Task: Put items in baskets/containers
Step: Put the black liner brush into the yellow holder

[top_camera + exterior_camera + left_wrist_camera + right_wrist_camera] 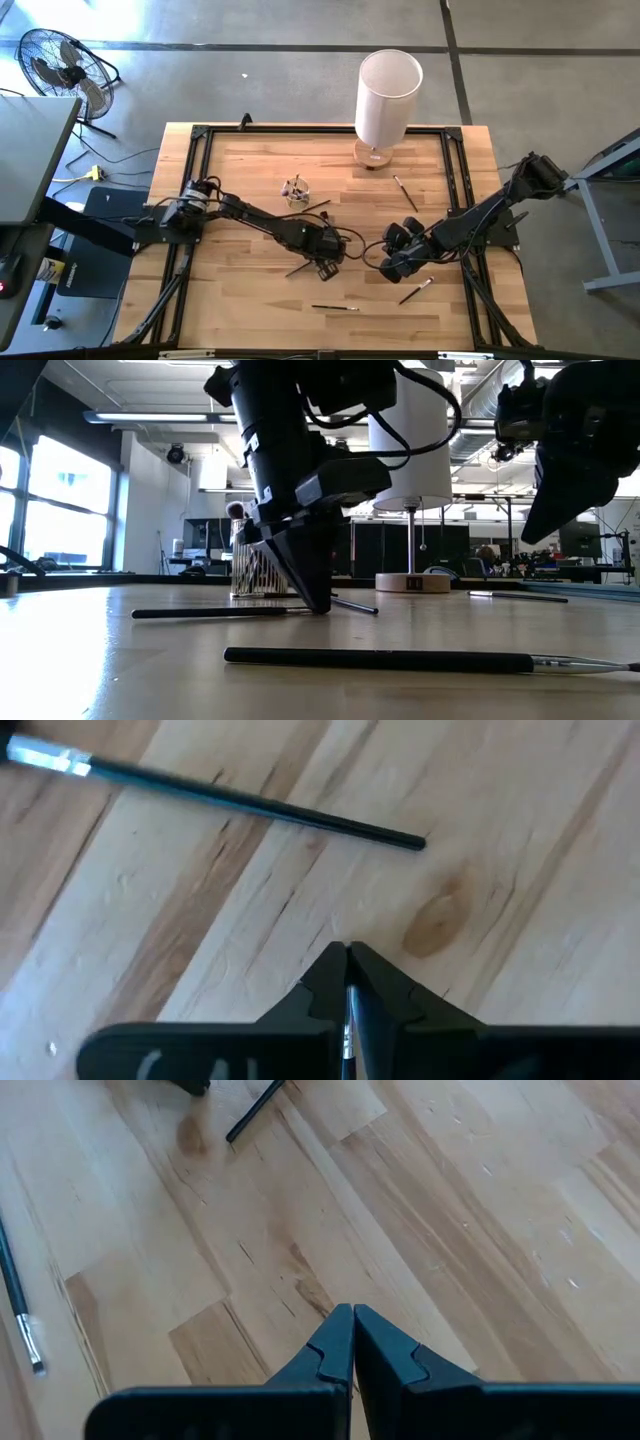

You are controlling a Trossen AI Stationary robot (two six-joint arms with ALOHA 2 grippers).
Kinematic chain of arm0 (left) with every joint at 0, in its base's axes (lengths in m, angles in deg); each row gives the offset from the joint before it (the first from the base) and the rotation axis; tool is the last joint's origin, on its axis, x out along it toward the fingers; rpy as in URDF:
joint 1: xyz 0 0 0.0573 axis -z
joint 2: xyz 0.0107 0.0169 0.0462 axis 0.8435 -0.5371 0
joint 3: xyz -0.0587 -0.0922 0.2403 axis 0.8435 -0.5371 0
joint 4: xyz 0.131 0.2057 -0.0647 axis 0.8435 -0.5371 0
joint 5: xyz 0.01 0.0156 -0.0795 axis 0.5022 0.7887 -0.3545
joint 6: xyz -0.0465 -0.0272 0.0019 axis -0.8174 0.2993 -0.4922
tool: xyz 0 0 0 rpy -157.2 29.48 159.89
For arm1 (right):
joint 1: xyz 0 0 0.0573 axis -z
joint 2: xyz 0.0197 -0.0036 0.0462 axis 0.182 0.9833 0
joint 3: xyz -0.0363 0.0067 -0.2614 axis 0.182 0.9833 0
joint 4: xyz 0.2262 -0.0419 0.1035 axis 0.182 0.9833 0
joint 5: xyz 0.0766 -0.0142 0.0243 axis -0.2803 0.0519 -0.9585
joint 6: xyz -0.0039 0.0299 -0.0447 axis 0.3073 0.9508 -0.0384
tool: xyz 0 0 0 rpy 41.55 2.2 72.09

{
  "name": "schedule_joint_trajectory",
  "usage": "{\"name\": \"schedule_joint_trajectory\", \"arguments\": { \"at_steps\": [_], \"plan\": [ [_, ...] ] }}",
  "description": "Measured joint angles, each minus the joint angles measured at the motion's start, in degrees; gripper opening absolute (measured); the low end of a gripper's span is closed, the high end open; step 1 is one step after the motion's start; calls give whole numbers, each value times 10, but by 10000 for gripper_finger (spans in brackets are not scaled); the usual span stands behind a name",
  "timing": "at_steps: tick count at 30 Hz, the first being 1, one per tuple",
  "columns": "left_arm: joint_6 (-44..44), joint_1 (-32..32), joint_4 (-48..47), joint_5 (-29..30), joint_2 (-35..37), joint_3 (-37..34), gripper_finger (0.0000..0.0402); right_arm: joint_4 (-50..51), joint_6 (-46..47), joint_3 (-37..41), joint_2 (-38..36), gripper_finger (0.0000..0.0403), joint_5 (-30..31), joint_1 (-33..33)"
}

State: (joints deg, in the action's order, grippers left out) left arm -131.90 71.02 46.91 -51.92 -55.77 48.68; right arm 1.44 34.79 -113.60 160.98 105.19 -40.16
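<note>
Pale planked wood table (180, 920); left fingers (322, 982) pinch thin brush (351, 1020)

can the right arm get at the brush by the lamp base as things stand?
Probably yes. That brush lies flat on bare table, nothing over it, with the empty, shut right gripper nearby. The white lamp stands close beside it, apart.

The high view looks straight down on the whole table (250, 310). The low view sits at tabletop height, looking level across it into the room. Each wrist view looks closely down at the wood. High and low views share the white cylinder (388, 98).
</note>
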Motion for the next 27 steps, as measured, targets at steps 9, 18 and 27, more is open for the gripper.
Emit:
{"name": "schedule_joint_trajectory", "arguments": {
  "at_steps": [9, 18, 27],
  "plan": [
    [23, 3, -52, 4, 2, 56, 1, 0, -8, 0, 0, 7, 5, 0],
    [54, 16, -74, 66, 103, 21, 0, 0, -9, 0, 0, 7, 7, 0],
    [-6, 27, 42, 170, 345, -202, 0, 0, -9, 0, 0, 7, 14, 0]
  ]
}}
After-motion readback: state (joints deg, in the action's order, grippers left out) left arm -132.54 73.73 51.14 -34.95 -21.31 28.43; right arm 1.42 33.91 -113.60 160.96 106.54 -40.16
